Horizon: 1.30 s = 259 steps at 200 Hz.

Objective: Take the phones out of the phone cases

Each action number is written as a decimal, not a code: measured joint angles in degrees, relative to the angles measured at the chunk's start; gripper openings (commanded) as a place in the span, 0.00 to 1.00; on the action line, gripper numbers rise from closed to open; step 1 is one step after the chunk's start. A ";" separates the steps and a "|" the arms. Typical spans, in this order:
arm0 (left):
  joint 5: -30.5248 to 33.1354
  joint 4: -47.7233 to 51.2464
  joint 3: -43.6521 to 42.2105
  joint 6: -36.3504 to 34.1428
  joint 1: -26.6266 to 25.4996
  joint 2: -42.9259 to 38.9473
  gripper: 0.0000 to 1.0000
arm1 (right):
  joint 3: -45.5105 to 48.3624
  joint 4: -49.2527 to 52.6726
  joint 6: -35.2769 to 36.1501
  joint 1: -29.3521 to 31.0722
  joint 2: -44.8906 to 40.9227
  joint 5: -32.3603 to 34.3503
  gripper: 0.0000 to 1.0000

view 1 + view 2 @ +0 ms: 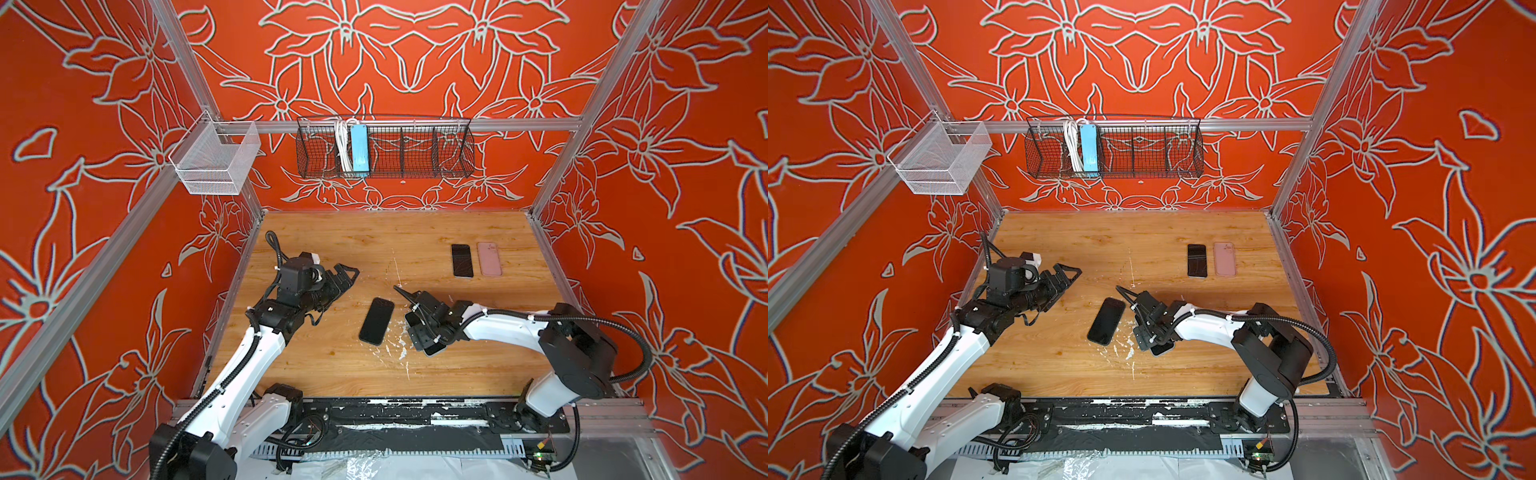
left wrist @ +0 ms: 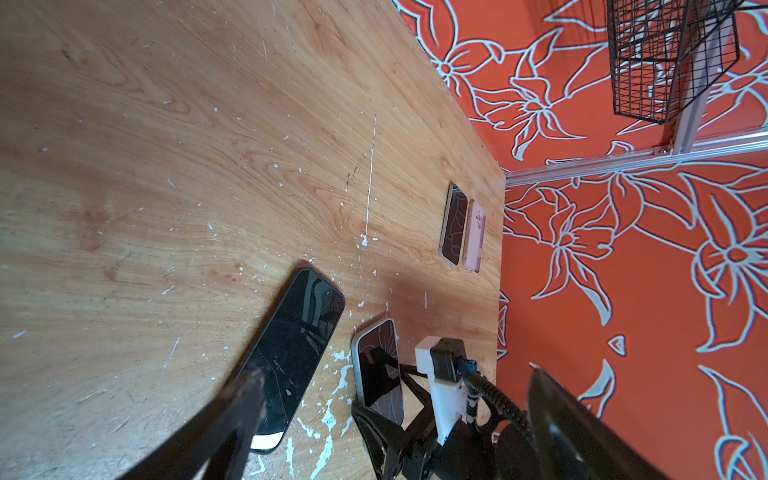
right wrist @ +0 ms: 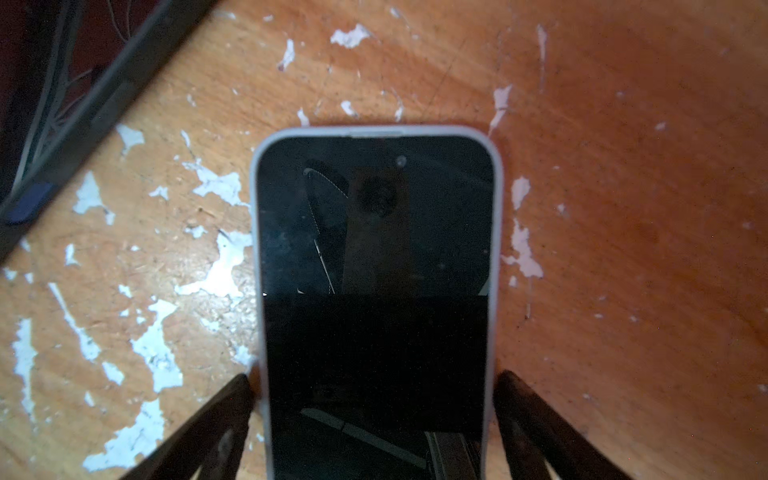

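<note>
The scuffed wooden worktop (image 1: 332, 232) lies bare across its far left part and along its near edge. That is the open room for moving.

The left gripper (image 1: 350, 279) hangs over the left side, its fingers spread wide with nothing between them. The right gripper (image 3: 374, 376) sits low near the middle. Its fingers (image 3: 216, 424) are set wide, one at each long edge of a pale grey case (image 3: 254, 216). The case lies flat with a black-screened phone (image 3: 374, 249) inside it. Whether the fingers press on the rim I cannot tell.

Just to the left lies a slanted dark phone (image 1: 376, 321), with a strip of flaked wood between the two. By the far right edge, a bare black phone (image 1: 462, 260) and a pink case (image 1: 489, 258) lie side by side.
</note>
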<state>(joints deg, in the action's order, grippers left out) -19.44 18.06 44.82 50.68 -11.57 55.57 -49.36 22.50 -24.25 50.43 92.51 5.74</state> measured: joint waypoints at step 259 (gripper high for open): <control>-4.22 -7.50 -6.19 4.92 0.04 2.80 0.97 | 3.23 0.22 0.02 1.03 -3.21 0.46 0.51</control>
<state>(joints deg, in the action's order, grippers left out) -23.66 10.57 38.63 55.59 -11.53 58.37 -46.13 22.72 -24.23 51.46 89.30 6.20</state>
